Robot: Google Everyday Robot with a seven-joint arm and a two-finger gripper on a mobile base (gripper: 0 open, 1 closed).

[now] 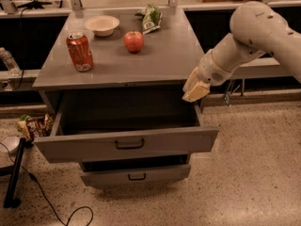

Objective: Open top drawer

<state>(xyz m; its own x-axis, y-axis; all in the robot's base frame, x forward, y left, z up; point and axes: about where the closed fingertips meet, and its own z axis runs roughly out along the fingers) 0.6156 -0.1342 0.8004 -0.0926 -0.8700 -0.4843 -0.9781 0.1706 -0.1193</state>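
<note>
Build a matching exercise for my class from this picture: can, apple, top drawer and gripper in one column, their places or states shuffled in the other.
Column one:
1. can
2. apple
3. top drawer
4. gripper

Column two:
A. pulled out, handle facing the camera
B. at the right edge of the cabinet, above the drawer's right side
C. on the cabinet top, front left
D. on the cabinet top, right of the bowl

Pairs: 1-C, 2-D, 3-A, 4-B.
</note>
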